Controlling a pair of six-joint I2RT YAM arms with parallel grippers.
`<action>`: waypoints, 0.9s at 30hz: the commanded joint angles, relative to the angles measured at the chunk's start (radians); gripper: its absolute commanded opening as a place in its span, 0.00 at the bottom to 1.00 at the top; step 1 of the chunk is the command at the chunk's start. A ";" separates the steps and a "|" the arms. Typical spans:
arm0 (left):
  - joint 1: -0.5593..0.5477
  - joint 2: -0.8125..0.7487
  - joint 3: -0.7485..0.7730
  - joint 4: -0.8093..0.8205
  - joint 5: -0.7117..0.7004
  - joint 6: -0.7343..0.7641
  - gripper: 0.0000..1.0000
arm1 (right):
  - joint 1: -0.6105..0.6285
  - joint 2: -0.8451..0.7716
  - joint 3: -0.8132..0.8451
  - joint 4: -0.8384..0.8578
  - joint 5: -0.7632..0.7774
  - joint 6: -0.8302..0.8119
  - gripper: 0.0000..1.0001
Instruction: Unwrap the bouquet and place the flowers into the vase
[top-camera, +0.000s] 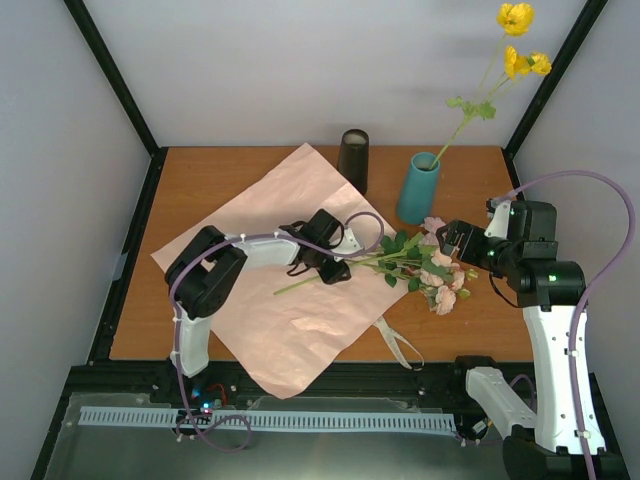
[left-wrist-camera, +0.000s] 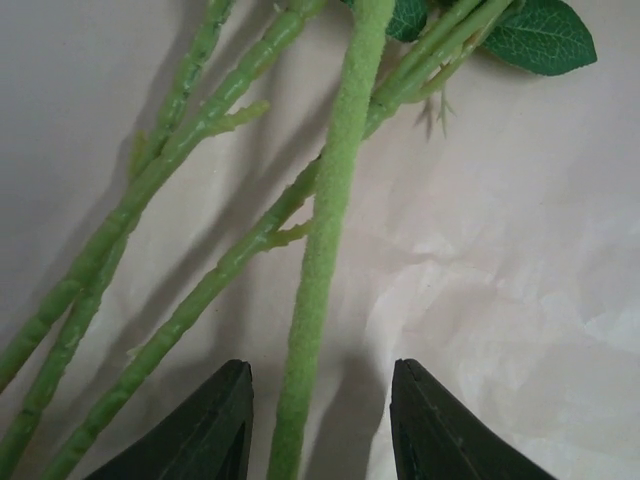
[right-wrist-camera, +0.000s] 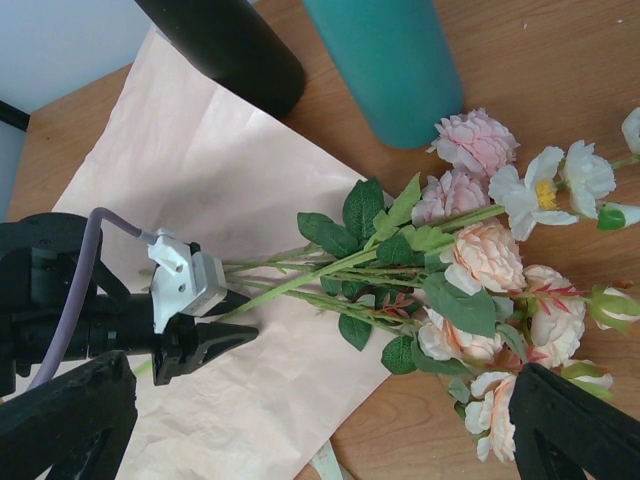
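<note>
The bouquet lies unwrapped: its pink paper (top-camera: 270, 290) is spread flat on the table. The flowers (top-camera: 425, 265) lie across the paper's right corner, heads (right-wrist-camera: 490, 260) on the wood and stems (right-wrist-camera: 300, 275) on the paper. A teal vase (top-camera: 418, 188) holds yellow flowers (top-camera: 516, 45). My left gripper (top-camera: 335, 265) is low over the stem ends. It is open, with one fuzzy green stem (left-wrist-camera: 325, 230) running between its fingers (left-wrist-camera: 215, 430) and a gap on both sides. My right gripper (top-camera: 455, 240) is wide open above the flower heads, with nothing held in it.
A dark cylinder (top-camera: 353, 160) stands just left of the vase, at the paper's far corner. The beige ribbon (top-camera: 400, 345) lies loose near the front table edge. The left arm's elbow (top-camera: 205, 270) rises over the paper's left part.
</note>
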 joint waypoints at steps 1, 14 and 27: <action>-0.005 -0.034 -0.005 0.040 -0.013 -0.021 0.40 | 0.003 -0.014 0.000 -0.015 -0.001 -0.005 1.00; -0.015 -0.077 -0.026 0.129 -0.029 -0.065 0.00 | 0.003 -0.035 0.007 -0.025 -0.001 -0.004 1.00; -0.024 -0.296 -0.088 0.054 0.110 -0.028 0.00 | 0.003 -0.112 -0.005 0.014 0.030 0.042 1.00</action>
